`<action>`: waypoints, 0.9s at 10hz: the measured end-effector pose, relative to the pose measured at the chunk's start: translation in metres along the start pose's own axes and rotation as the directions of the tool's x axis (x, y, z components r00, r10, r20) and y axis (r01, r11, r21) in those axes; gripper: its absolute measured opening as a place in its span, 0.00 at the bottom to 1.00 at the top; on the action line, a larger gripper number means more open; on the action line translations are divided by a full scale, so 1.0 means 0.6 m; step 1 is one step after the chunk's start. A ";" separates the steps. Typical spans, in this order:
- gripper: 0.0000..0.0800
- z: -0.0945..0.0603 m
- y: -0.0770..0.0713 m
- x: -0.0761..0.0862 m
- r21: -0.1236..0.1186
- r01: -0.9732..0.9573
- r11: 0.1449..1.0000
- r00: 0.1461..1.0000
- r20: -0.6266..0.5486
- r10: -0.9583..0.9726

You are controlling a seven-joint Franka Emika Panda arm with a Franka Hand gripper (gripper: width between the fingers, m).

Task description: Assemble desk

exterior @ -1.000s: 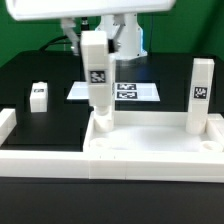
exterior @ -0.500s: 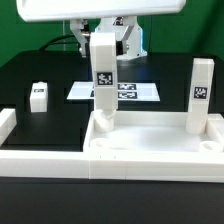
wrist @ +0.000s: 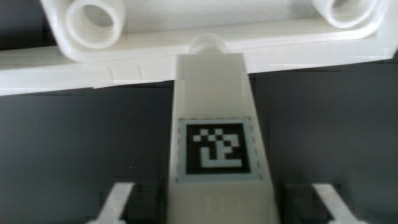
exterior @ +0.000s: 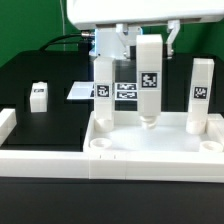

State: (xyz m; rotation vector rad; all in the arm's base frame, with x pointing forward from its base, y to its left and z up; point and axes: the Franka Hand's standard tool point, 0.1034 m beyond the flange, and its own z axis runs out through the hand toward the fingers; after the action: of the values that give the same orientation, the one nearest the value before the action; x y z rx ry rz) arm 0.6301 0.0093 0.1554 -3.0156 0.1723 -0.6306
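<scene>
The leg (exterior: 148, 82) I'm carrying hangs upright, long axis vertical, clamped near its top by the gripper (exterior: 148, 45), jaws drawn narrow onto its sides. Its peg end points down at the tabletop (exterior: 150, 158), about midway across the tray. A second leg (exterior: 103, 95) stands in the far corner on the exterior view's left, a third leg (exterior: 200, 95) in the far corner on its right. Both near corners look empty: one socket (exterior: 100, 144) on that view's left, another socket (exterior: 212, 144) on its right. From the wrist view the peg lines up with the rim between two open holes, over neither, so I judge the coming move to be a sideways shift before any descent. A spare leg (exterior: 39, 96) lies on the table, well apart
</scene>
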 end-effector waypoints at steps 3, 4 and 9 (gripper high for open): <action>0.36 0.003 0.000 -0.002 -0.001 -0.008 1.000 1.000 0.003 0.008; 0.36 0.003 -0.001 -0.003 -0.001 -0.008 1.000 1.000 0.004 0.008; 0.36 0.013 -0.120 -0.036 0.014 -0.046 0.999 0.998 0.037 0.046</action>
State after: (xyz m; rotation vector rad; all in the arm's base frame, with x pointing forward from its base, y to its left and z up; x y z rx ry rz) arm 0.6203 0.0837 0.1453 -2.9975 0.2339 -0.5701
